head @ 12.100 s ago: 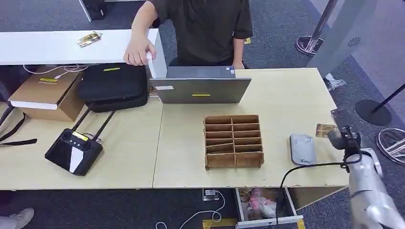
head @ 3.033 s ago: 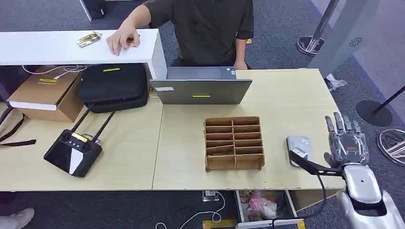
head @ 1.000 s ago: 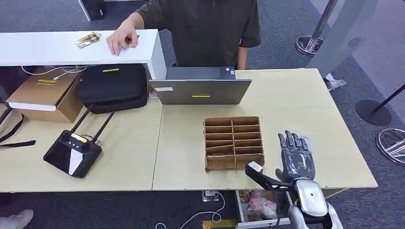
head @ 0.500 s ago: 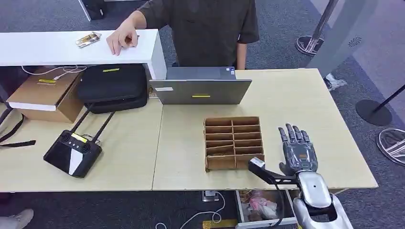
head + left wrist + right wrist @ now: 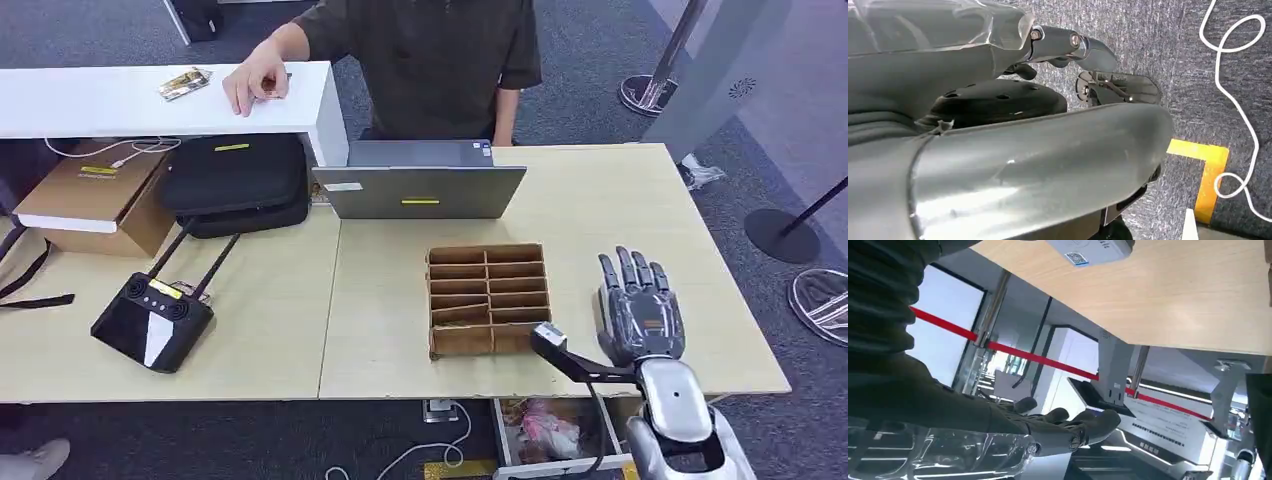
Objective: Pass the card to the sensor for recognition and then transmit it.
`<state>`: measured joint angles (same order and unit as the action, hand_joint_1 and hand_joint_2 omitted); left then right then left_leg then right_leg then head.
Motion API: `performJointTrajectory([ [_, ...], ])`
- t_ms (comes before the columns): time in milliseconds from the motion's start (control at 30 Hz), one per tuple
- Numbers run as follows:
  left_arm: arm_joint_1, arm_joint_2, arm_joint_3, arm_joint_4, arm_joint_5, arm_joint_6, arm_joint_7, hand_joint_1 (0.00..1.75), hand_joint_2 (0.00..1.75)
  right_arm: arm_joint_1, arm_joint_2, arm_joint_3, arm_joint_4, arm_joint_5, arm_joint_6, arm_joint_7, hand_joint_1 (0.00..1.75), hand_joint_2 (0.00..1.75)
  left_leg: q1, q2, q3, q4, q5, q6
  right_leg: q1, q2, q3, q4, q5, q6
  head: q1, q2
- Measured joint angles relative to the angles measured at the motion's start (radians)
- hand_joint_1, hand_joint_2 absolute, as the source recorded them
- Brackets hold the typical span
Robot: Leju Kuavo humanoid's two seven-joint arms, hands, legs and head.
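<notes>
A: Hand status, right side?

B: The right hand (image 5: 643,318) hovers flat over the tabletop (image 5: 600,200), fingers (image 5: 1083,426) stretched straight and slightly apart.

A: And the sensor?

B: The sensor (image 5: 1088,249) lies on the tabletop right under the palm, mostly covered by it.

A: Card?

B: I can't make it out. I cannot tell whether it is pinned under the palm.

A: Anything nearby?

B: A tray (image 5: 489,296) sits just left of the hand, and a person (image 5: 430,60) stands well beyond it.

A: Left hand?

B: The left hand (image 5: 1058,45) hangs above the floor; I cannot tell its state.
</notes>
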<state>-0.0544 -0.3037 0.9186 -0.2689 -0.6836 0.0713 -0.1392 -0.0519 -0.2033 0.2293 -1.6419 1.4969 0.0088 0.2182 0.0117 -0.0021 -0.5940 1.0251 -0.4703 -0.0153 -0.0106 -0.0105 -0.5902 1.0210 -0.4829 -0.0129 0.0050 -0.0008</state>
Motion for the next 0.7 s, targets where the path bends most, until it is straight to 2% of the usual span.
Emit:
performJointTrajectory([
  [333, 0.0, 0.0, 0.0, 0.0, -0.002, 0.0, 0.0, 0.0, 0.0, 0.022, 0.01, 0.014, 0.003, -0.045, -0.008, 0.0, 0.0, 1.75, 0.0, 0.0, 0.0, 0.0, 0.0, 0.0, 0.0, 0.0, 0.0, 0.0, 0.0, 0.0, 0.0, 0.0],
  [700, -0.001, 0.0, -0.008, 0.0, -0.008, 0.001, 0.008, 0.0, 0.0, 0.008, 0.101, 0.061, 0.043, -0.033, -0.004, 0.02, 0.0, 1.75, 0.0, 0.0, 0.0, 0.0, 0.0, 0.0, 0.0, 0.0, 0.0, 0.001, 0.0, 0.0, 0.0, 0.0],
])
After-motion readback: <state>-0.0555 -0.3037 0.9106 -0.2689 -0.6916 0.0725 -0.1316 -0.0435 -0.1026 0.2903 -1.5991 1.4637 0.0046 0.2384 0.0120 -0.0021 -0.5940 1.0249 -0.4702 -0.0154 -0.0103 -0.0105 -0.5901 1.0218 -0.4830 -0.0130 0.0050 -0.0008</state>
